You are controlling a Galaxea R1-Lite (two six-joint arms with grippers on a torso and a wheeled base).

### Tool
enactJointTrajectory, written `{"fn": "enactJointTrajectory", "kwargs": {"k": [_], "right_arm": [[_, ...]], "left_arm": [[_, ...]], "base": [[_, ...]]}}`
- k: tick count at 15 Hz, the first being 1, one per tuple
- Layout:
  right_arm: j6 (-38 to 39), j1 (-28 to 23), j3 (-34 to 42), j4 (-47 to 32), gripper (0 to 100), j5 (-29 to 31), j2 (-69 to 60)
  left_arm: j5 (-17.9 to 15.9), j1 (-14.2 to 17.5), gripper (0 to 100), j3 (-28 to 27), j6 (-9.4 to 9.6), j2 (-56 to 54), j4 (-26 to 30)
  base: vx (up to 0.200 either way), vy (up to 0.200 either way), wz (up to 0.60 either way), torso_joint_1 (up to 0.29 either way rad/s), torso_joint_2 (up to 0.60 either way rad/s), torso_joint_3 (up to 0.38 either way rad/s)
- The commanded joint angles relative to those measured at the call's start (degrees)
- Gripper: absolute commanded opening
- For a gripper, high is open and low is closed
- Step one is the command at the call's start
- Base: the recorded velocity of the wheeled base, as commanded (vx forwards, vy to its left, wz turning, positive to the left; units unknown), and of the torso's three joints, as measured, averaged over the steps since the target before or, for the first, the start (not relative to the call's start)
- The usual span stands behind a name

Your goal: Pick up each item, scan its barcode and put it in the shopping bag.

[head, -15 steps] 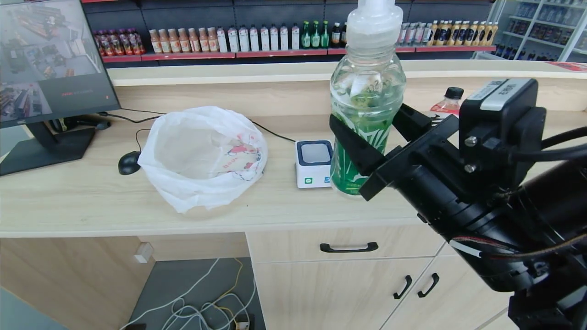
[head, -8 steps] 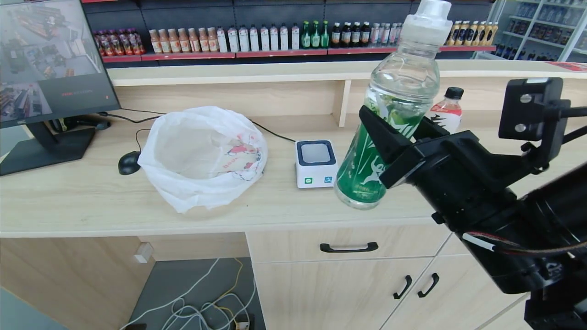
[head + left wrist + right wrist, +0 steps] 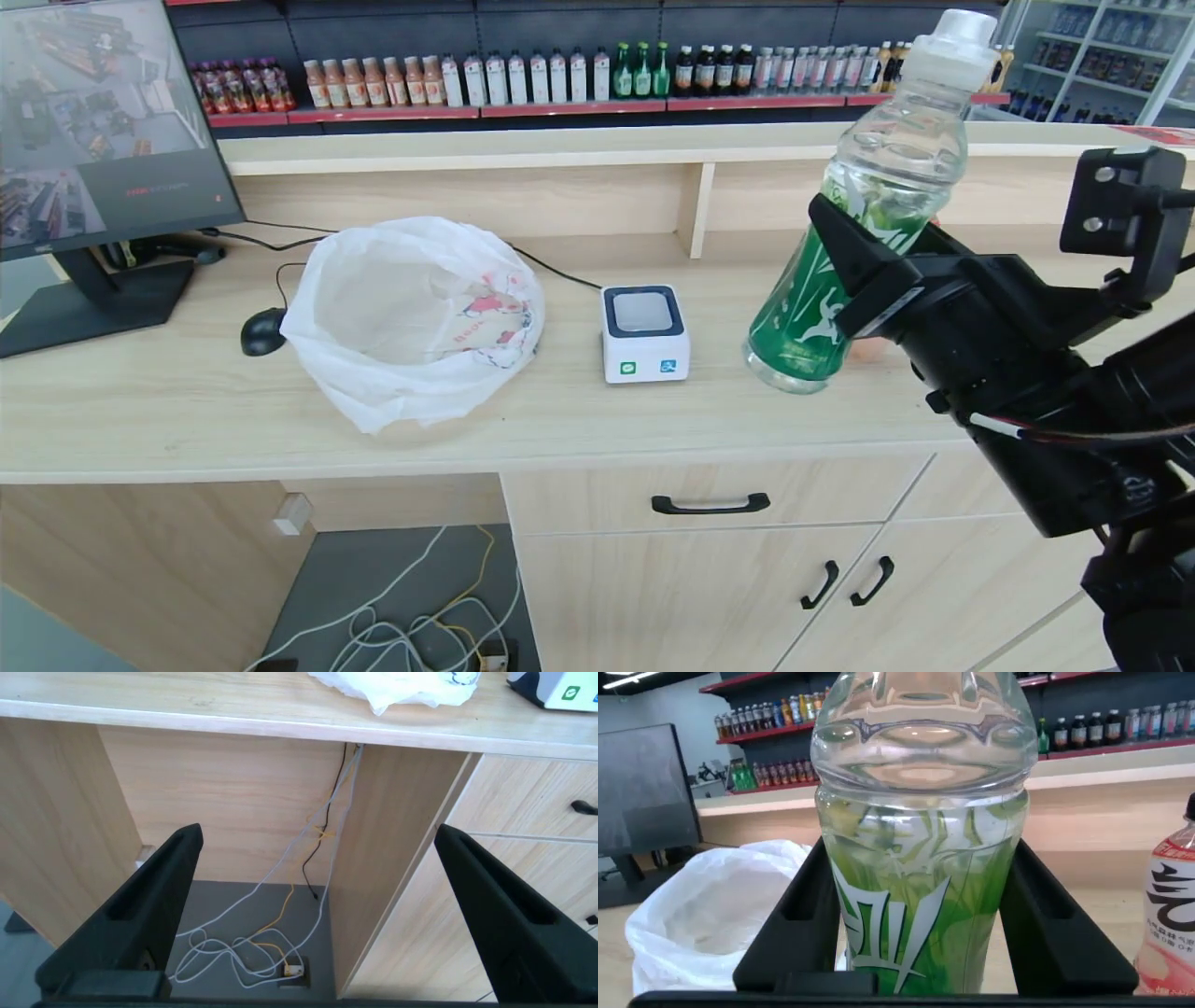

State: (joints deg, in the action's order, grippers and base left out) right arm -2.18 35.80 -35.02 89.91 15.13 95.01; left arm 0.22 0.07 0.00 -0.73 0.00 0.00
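In the head view's right half, the right gripper (image 3: 854,261) clamps a tilted green-labelled bottle (image 3: 887,168) above the counter (image 3: 560,420), right of the scanner (image 3: 644,331) and well apart from the shopping bag (image 3: 411,317). The right wrist view adds a pink-labelled bottle (image 3: 1169,919). The left wrist view shows the left gripper (image 3: 318,838) spread wide.

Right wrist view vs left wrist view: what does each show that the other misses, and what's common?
Right wrist: right hand shut on the green-label drink bottle, a pink-label bottle, the monitor.
Left wrist: left hand open, facing the gap under the counter, floor cables, a corner of the barcode scanner.
Both: the white shopping bag on the counter.
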Motion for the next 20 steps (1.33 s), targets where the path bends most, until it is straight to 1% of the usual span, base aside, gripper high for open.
{"fn": "enactJointTrajectory", "kwargs": {"k": [1,5,6,7,8,10,12,14,16,20], "right_arm": [[0.0,-0.6,0.3,0.1,0,-0.2,1.1],[2.0,-1.4,0.5,0.1,0,0.3,1.7],[1.5,-1.7,0.3,0.1,0,0.3,1.2],[-2.3,-2.2,-0.2,0.1,0,0.0,0.3],[-3.1,-1.9,0.2,0.1,0,-0.3,0.1],[-3.0,-1.1,0.2,0.1,0,-0.2,-0.1],[-3.0,-1.4,0.3,0.1,0,-0.2,-0.1],[-3.0,-1.4,0.0,0.1,0,-0.2,0.0],[-2.9,-2.7,-0.6,0.1,0,-0.2,0.3],[-2.9,-2.8,-0.3,0.1,0,-0.2,0.0]], "left_arm": [[0.0,0.0,100,0.0,0.03,0.0,-0.1],[0.0,0.0,100,0.0,0.03,0.0,-0.1],[0.0,0.0,100,0.0,0.03,0.0,0.0],[0.0,0.0,100,0.0,-0.06,0.0,0.0],[0.0,0.0,100,0.0,-0.06,0.0,-0.1],[0.0,0.0,100,0.0,-0.24,0.0,-0.1],[0.0,0.0,100,0.0,-0.15,0.0,-0.1],[0.0,0.0,100,0.0,-0.15,0.0,0.0],[0.0,0.0,100,0.0,-0.06,0.0,-0.1],[0.0,0.0,100,0.0,-0.06,0.0,0.0]], "base": [[0.000,0.000,0.00,0.000,0.00,0.000],[0.000,0.000,0.00,0.000,0.00,0.000],[0.000,0.000,0.00,0.000,0.00,0.000],[0.000,0.000,0.00,0.000,0.00,0.000],[0.000,0.000,0.00,0.000,0.00,0.000],[0.000,0.000,0.00,0.000,0.00,0.000],[0.000,0.000,0.00,0.000,0.00,0.000],[0.000,0.200,0.00,0.002,0.00,0.002],[0.000,0.200,0.00,0.002,0.00,0.002],[0.000,0.200,0.00,0.008,0.01,0.000]]}}
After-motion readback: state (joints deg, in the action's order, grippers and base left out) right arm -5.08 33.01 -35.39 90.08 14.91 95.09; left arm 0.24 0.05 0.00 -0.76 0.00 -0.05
